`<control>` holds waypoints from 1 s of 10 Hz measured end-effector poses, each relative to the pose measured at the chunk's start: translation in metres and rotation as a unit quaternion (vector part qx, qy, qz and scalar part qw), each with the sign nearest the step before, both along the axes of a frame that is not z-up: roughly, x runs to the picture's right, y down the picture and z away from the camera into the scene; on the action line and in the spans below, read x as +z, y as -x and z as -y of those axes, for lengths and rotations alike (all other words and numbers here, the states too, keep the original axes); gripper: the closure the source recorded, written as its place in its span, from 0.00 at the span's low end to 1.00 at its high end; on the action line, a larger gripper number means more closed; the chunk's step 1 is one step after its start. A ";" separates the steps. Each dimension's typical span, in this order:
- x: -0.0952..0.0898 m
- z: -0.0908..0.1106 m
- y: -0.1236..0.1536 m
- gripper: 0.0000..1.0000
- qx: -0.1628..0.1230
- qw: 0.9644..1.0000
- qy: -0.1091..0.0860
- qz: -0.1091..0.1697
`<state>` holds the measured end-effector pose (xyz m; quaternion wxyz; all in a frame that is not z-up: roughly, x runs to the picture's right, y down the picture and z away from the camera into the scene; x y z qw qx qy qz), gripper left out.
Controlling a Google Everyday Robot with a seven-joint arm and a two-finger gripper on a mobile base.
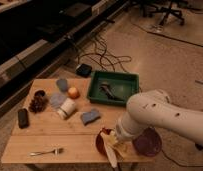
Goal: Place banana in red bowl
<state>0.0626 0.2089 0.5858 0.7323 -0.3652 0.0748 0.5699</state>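
The wooden table is being seen from above and at an angle, with the white robot arm reaching in from the right side. The gripper is being held high at the near right edge of the table, over the red bowl, and its fingers are being kept clenched on the banana. The banana is being shown as a pale yellow shape hanging down from the gripper, partly over the near rim of the red bowl and past the table edge; whether it is touching the bowl cannot be told. A darker maroon dish is lying just to the right of the red bowl, partly hidden by the arm. A green tray with a dark object inside is standing at the far right corner. An orange fruit, a white cup lying on its side and a blue-grey sponge are being seen near the middle. A fork is lying near the front edge, and a black object at the left.
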 end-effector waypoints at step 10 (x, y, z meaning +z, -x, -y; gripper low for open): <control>0.033 -0.002 -0.020 0.47 0.015 1.000 -0.019 0.008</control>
